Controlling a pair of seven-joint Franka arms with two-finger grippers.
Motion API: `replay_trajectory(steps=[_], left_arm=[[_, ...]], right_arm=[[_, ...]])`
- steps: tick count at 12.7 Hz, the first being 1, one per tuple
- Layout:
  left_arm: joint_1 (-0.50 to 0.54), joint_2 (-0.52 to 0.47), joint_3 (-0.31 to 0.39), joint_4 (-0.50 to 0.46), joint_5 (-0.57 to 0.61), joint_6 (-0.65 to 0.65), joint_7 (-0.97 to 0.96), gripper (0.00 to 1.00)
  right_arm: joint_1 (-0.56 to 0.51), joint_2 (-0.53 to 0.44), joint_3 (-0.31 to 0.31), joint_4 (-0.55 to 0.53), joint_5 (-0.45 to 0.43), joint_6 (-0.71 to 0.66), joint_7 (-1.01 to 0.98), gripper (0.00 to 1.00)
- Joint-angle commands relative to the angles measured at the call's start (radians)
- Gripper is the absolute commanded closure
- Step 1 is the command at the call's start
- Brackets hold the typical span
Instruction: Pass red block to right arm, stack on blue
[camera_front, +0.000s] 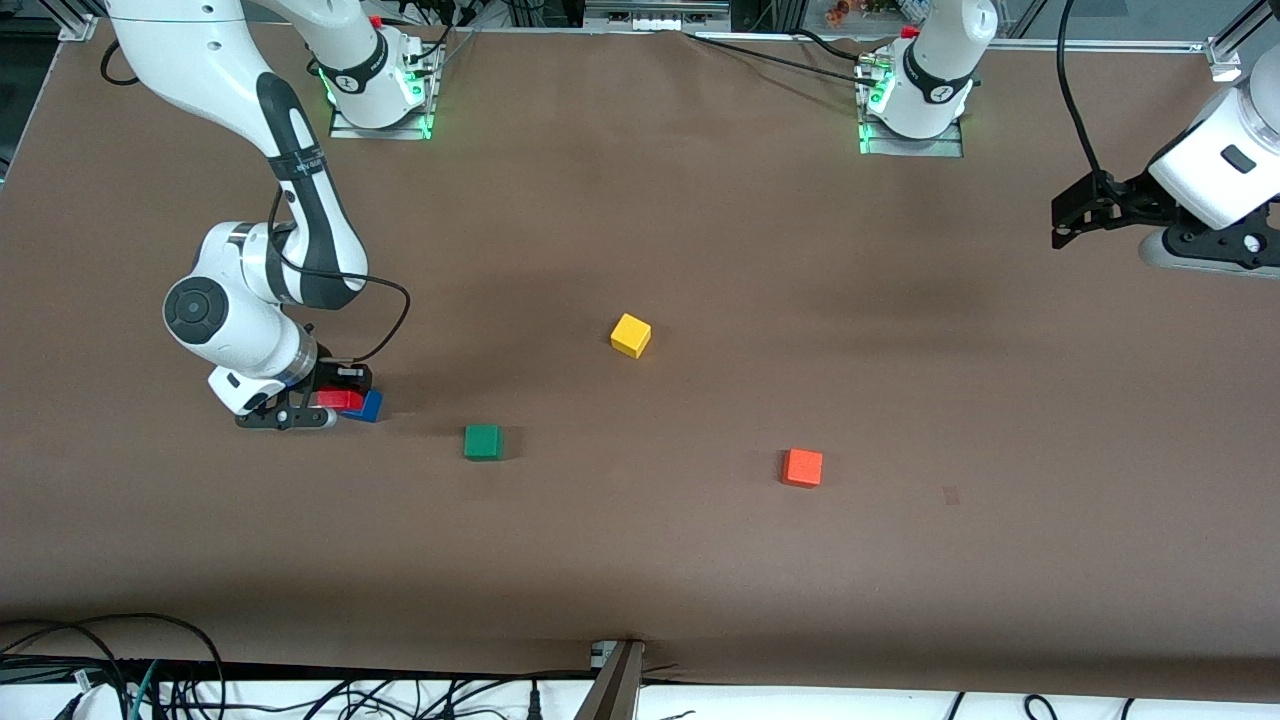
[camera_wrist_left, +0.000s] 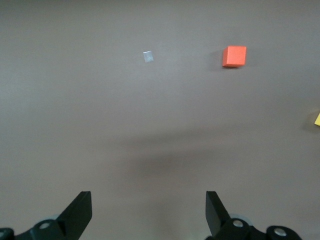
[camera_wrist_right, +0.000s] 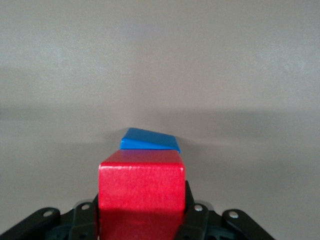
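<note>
Already the handover looks done: the right gripper (camera_front: 335, 402) pinches the red block (camera_front: 338, 399) low over the blue cube (camera_front: 368, 405), not yet released on it, while the left gripper (camera_front: 1068, 222) waits spread and empty at its end of the table.

We see red block (camera_front: 338, 399) over blue (camera_front: 370, 405) at the right arm's end | green cube (camera_front: 483, 442) and orange cube (camera_front: 802, 467) nearer the camera than yellow cube (camera_front: 630, 335) | all on desk (camera_front: 700, 560)

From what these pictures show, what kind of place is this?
Probably a robotics lab: two arms are bolted to a brown table, coloured cubes such as the yellow cube lie around, and cables run along its edge.
</note>
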Motion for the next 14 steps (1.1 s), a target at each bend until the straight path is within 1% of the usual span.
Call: replay_trajectory(steps=[1,2,3,6,9,10,12,14], left_arm=[[-0.047,-0.071,0.052,-0.098,0.025,0.053,0.037,0.0],[-0.047,-0.068,0.06,-0.095,0.023,0.054,0.077,0.0],[-0.047,-0.067,0.071,-0.093,0.023,0.057,0.09,0.0],[-0.045,-0.061,0.066,-0.078,0.022,0.056,0.09,0.0],[-0.045,-0.061,0.06,-0.077,0.022,0.054,0.09,0.0],[-0.045,-0.061,0.06,-0.076,0.022,0.056,0.09,0.0],[-0.047,-0.058,0.059,-0.06,0.017,0.057,0.09,0.0],[-0.035,-0.055,0.06,-0.06,-0.01,0.057,0.09,0.0]], right_arm=[[-0.006,-0.017,0.005,-0.023,0.023,0.018,-0.029,0.57],[-0.006,-0.017,0.005,-0.021,0.023,0.019,-0.029,0.07],[-0.006,-0.017,0.005,-0.021,0.023,0.021,-0.029,0.01],[-0.006,-0.017,0.004,-0.021,0.021,0.016,-0.031,0.01],[-0.006,-0.058,0.004,-0.009,0.02,-0.025,-0.052,0.01],[-0.006,-0.077,0.002,0.003,0.018,-0.058,-0.054,0.01],[-0.004,-0.11,-0.008,0.038,0.017,-0.189,-0.071,0.01],[-0.004,-0.141,-0.025,0.103,-0.011,-0.313,-0.083,0.01]])
